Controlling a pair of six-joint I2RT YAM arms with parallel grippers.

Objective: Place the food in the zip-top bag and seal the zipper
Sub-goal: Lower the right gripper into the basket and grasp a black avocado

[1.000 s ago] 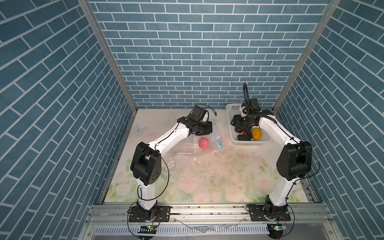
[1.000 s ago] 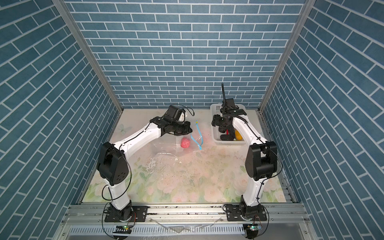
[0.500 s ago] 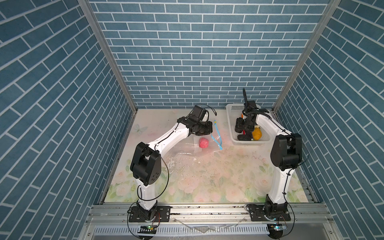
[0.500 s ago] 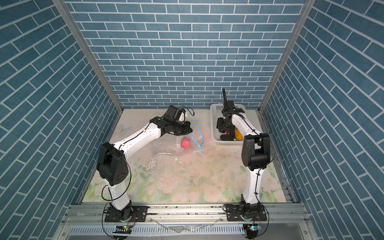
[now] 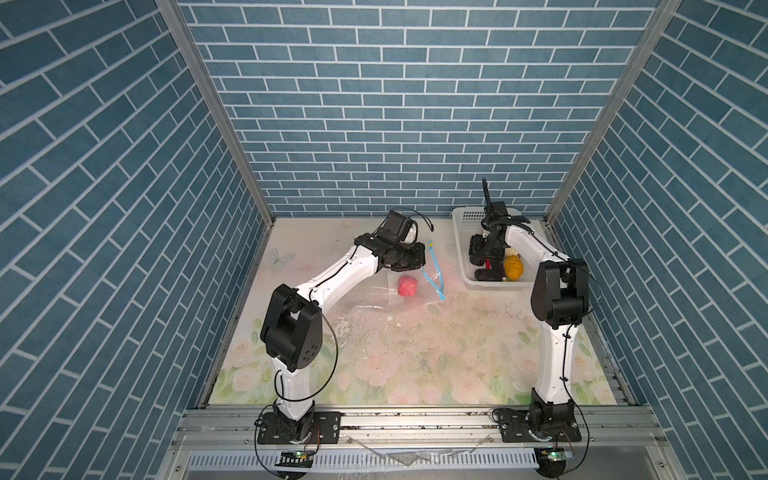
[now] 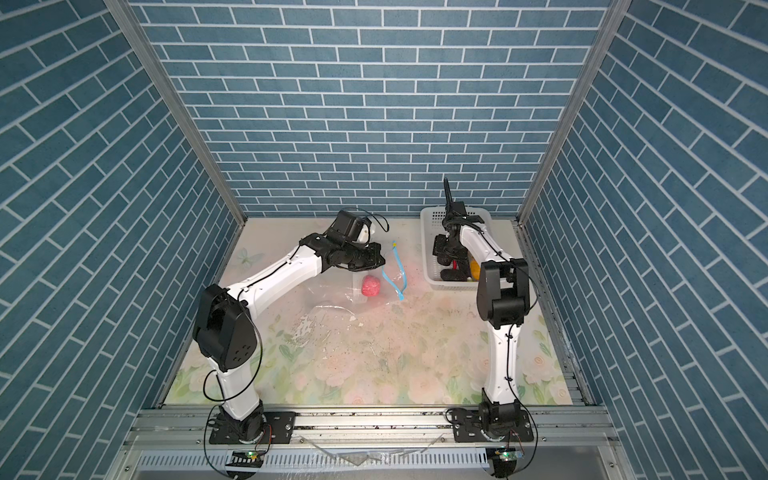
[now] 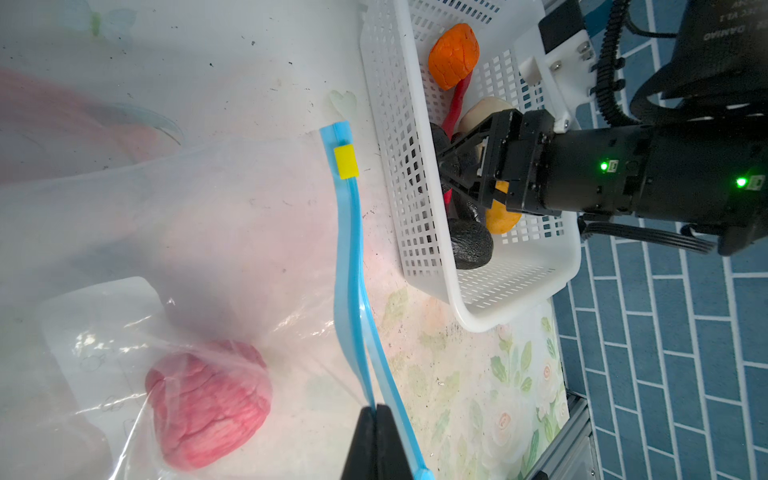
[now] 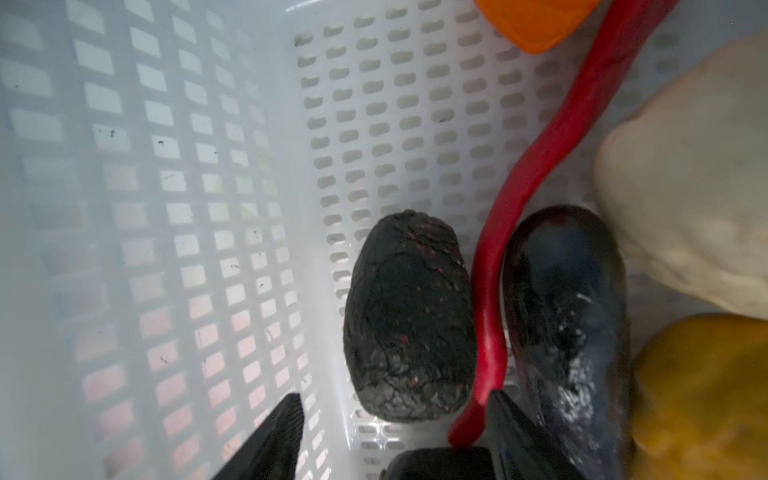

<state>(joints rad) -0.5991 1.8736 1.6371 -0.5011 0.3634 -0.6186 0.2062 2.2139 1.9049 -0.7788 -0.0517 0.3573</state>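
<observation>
The clear zip-top bag [image 7: 187,216] lies flat on the floral table with a pink food lump [image 5: 407,286] [image 7: 208,399] inside. Its light-blue zipper [image 7: 349,257] [image 5: 432,270] gapes, the yellow slider [image 7: 345,162] at the far end. My left gripper [image 7: 376,411] [image 5: 415,262] is shut on one lip of that strip. My right gripper [image 8: 390,434] [image 5: 485,264] reaches down into the white basket [image 8: 124,166], open, with a black lump [image 8: 409,320] and the red chili [image 8: 536,166] between its fingers. A dark eggplant [image 8: 569,299] lies beside them.
The basket [image 5: 465,220] stands at the back right, against the wall, and also holds orange [image 7: 453,54], cream [image 8: 698,187] and yellow-brown [image 8: 706,395] lumps. Blue brick walls close three sides. A metal rail runs along the front edge.
The right arm's elbow has swung inward toward the middle while its gripper has lowered into the basket. The left arm and the bag have not moved.
</observation>
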